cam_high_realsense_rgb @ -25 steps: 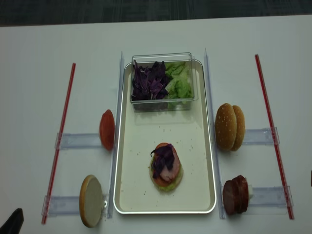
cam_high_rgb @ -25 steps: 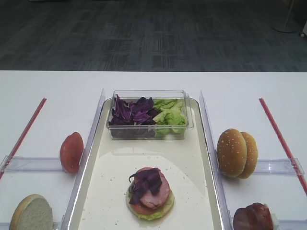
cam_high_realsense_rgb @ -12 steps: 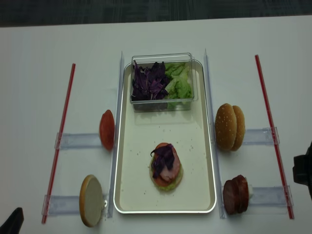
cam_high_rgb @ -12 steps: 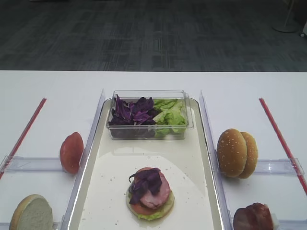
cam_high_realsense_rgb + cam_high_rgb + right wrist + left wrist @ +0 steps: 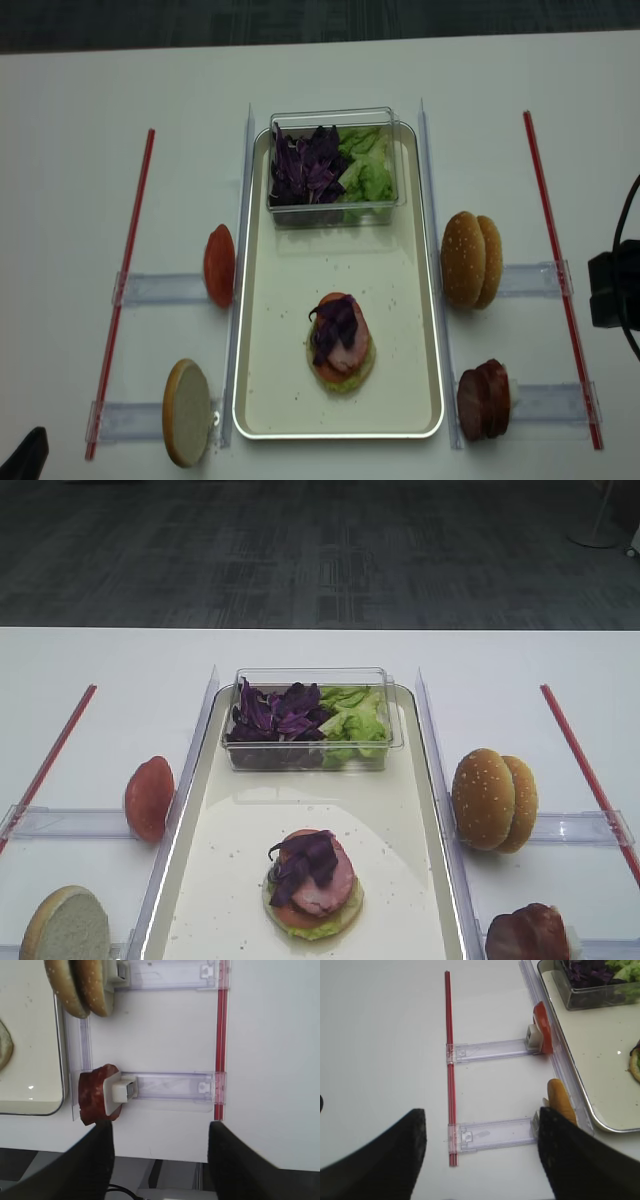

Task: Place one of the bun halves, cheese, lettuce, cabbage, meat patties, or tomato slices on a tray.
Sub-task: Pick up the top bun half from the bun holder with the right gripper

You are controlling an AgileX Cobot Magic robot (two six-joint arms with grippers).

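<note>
The right gripper (image 5: 159, 1160) hangs over the white table (image 5: 110, 670) near its front right edge, its two dark fingers (image 5: 90, 1165) spread wide apart with nothing between them. Just ahead of it in the wrist view, the meat patties (image 5: 92, 1096) stand on edge against a clear holder (image 5: 165, 1089), close outside the tray's (image 5: 290, 400) front right corner. In the overhead view only a dark part of the right arm (image 5: 612, 290) shows at the right edge, beyond a red strip (image 5: 558, 270).

The left gripper (image 5: 480, 1160) also stands open and empty, its fingers (image 5: 375, 1160) blurred at the bottom of its wrist view, above the table's left side. Ahead of it lies another red strip (image 5: 449, 1060), a pale bun half (image 5: 559, 1105) on edge and tomato slices (image 5: 542, 1027) on edge, each at the end of a clear holder beside the tray.

Two sesame buns (image 5: 468, 260) stand on edge together just right of the tray, farther back than the patties.

The long cream tray lies in the middle of the table. Near its front sits a stack (image 5: 340, 343): a pale bun base, green lettuce at the rim, red and pink slices, and purple cabbage on top. At the tray's back end a clear box (image 5: 333, 165) holds cabbage (image 5: 305, 165) on the left and lettuce (image 5: 367, 168) on the right.
</note>
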